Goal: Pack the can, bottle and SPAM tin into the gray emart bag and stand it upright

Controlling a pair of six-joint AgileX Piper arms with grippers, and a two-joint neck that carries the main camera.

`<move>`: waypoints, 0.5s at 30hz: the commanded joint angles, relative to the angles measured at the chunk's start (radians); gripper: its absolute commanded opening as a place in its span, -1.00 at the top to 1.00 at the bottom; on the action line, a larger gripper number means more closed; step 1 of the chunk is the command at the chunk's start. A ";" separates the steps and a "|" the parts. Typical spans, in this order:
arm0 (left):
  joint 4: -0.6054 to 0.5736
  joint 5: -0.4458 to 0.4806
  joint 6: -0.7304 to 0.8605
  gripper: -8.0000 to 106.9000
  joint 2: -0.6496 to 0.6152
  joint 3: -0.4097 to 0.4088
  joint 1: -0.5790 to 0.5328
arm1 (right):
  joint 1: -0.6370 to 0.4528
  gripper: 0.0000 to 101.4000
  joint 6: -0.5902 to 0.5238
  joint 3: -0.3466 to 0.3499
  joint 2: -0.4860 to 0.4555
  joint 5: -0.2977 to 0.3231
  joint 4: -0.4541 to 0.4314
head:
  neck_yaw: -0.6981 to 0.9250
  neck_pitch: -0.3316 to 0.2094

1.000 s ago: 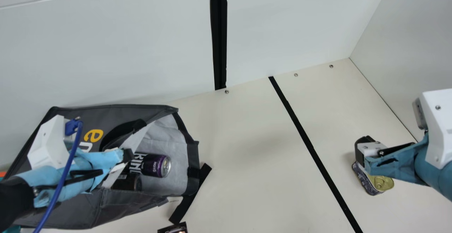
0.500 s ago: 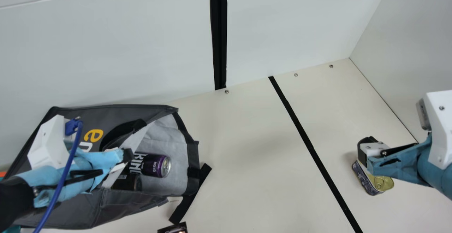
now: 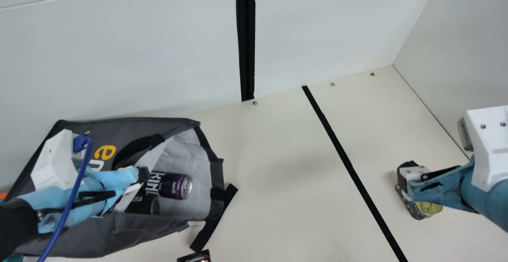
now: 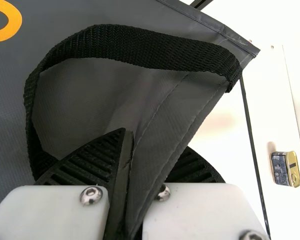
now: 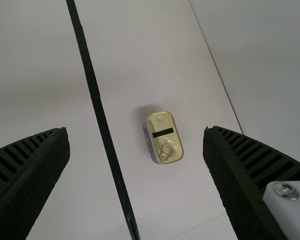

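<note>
A cream bench point(image 3: 285, 166) meets a pale wall point(image 3: 119, 55) along its far edge and another wall point(image 3: 468, 55) at the right, with small screws point(image 3: 254, 103) near the far edge. A black upright strip point(image 3: 246, 39) runs down the far wall, and a thin black line point(image 3: 345, 158) crosses the bench at a slant.

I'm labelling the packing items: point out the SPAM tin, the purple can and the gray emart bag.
SPAM tin point(image 5: 163, 138), right wrist view, on its lid.
Purple can point(image 3: 170, 185), main view, on its side.
Gray emart bag point(image 3: 216, 174), main view, on its mouth's trim.
</note>
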 commanded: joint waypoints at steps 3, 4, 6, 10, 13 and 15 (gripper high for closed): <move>0.000 0.000 0.000 1.00 0.000 0.000 0.000 | -0.004 -0.87 0.000 0.030 -0.002 0.002 0.016 | -0.002 -0.023; 0.000 0.000 0.000 1.00 0.000 0.000 0.000 | -0.005 -0.87 0.001 0.038 -0.002 0.002 0.021 | -0.002 -0.023; 0.000 0.000 0.000 1.00 0.000 0.000 0.000 | -0.009 -0.87 0.002 0.053 -0.002 0.002 0.030 | -0.002 -0.023; 0.000 0.000 0.000 1.00 0.000 0.000 0.000 | -0.014 -0.87 0.004 0.082 -0.003 0.002 0.044 | -0.002 -0.023; 0.000 0.000 0.000 1.00 0.000 0.000 0.000 | -0.020 -0.87 0.000 0.101 -0.002 0.002 0.052 | -0.002 -0.023; 0.000 0.000 0.000 1.00 0.000 0.000 0.000 | -0.026 -0.87 -0.005 0.113 -0.002 0.002 0.057 | -0.002 -0.023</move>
